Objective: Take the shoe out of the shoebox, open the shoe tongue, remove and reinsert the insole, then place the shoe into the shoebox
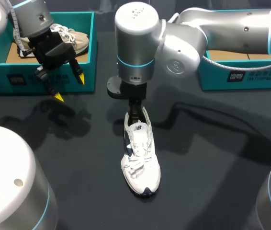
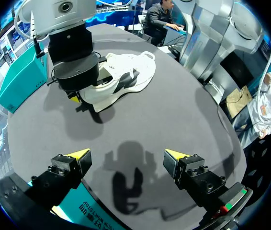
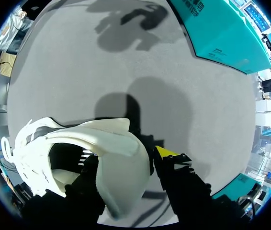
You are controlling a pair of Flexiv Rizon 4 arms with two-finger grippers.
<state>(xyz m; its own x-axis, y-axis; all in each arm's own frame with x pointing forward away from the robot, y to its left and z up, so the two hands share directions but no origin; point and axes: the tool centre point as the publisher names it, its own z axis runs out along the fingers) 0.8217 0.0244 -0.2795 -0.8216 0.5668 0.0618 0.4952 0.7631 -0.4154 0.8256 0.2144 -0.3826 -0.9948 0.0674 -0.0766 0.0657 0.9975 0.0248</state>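
Evidently light, soft-sided shoe point(image 1: 140, 153) holds best at its stiffer heel, which right gripper point(image 3: 126, 160) pinches; left gripper point(image 2: 127, 155) hangs spread, empty.

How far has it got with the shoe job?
Done: the white shoe stands out on the table. In hand: the right gripper grips its heel; the left gripper hangs open. Left: opening the tongue, the insole, boxing it again.

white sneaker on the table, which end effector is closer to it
Right. The right end effector grips the white sneaker by its heel, one finger inside; the left end effector hangs open by the teal shoebox, well away.
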